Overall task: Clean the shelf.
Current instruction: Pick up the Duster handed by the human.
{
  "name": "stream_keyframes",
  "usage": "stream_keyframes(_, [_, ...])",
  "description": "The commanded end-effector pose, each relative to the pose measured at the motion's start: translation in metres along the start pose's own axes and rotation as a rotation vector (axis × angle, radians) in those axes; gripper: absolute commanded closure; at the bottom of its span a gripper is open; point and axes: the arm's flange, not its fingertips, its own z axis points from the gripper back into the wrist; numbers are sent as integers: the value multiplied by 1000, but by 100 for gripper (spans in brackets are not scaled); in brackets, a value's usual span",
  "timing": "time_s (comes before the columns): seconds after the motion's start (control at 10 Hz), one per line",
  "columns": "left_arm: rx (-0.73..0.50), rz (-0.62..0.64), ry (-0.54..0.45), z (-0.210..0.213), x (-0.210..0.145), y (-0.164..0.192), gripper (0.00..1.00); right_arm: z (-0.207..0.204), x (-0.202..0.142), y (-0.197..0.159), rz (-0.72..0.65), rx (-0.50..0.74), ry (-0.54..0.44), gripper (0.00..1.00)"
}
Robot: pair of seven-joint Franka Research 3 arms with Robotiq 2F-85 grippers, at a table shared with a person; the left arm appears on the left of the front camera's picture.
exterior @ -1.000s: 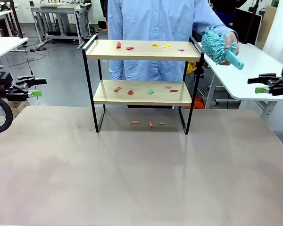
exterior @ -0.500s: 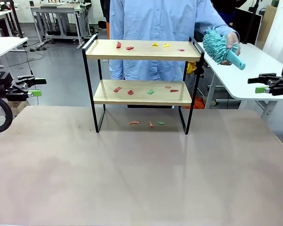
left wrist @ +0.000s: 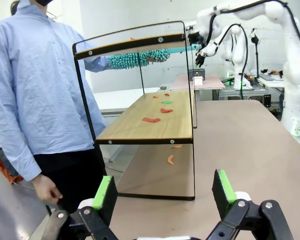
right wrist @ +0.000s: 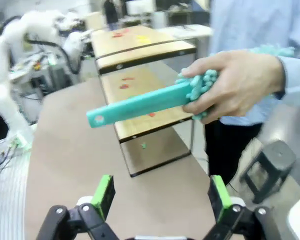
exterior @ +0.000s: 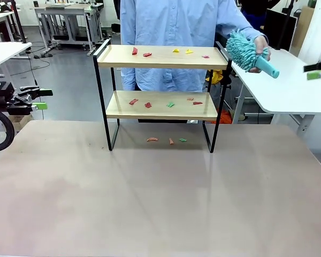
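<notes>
Inspector A: The right claw (right wrist: 161, 194), jaws spread, should line up squarely on the handle of the duster (right wrist: 140, 104) that the person's hand (right wrist: 235, 82) offers, and stay off that hand.
Inspector B: The left claw (left wrist: 163, 190) is spread and holds nothing. The shelf (exterior: 160, 61) stands on the far side of the worktop (exterior: 160, 198); scraps (exterior: 147, 105) litter both boards, with three beneath

The left end effector (left wrist: 163, 194) rises from the bottom edge, its 2 green pads (left wrist: 103, 192) wide apart with nothing between them. Beyond it, mid-frame, the shelf (left wrist: 149, 131) stands on the worktop (left wrist: 240, 135). Red and green scraps (left wrist: 151, 120) lie on its lower board, and 2 orange bits (left wrist: 170, 159) lie on the worktop beneath. At upper centre a teal duster (left wrist: 132, 60) shows just behind the top board, held in the person's hand (left wrist: 158, 58). The person (left wrist: 35, 90), in a light-blue shirt, stands at the left of the frame.
</notes>
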Motion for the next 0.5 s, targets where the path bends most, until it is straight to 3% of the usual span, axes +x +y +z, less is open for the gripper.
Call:
stream_keyframes(0.0, [1,-13,-3,0,1,-1,0,-10,45,59,-130,-193,143,0])
stream_keyframes(0.2, [1,-13,-3,0,1,-1,0,-21,82,92,-229,-370,218,0])
stream_keyframes(0.4, [1,-13,-3,0,1,-1,0,-30,105,103,-293,-429,296,0])
